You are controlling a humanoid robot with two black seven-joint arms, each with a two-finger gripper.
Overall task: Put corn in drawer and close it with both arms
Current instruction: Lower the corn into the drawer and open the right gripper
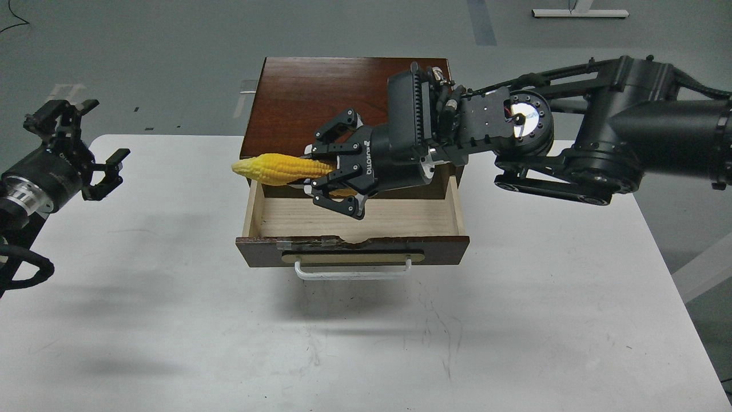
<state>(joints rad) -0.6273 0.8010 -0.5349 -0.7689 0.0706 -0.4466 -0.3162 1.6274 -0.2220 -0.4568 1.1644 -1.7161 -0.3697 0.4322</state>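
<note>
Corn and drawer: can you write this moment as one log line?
right gripper: holding corn over open drawer | left gripper: open, empty

Black arms (629, 131), silver wrist rings, black cables, white lettering

A dark brown wooden cabinet (349, 103) stands at the back middle of the white table (171, 320). Its shallow pale-wood drawer (354, 220) is pulled out toward the near side, with the white bar handle (353, 270) on its front. The right black arm (600, 143) reaches in from the right, across the cabinet's front edge. Its end effector (326, 171) is above the drawer's back left part, clamped on the long yellow toy corn cob (280, 170). The cob lies level, pointing left, its tip over the drawer's left wall. The left end effector (80, 149) is well apart to the left, over the table's far left edge, fingers spread.
</note>
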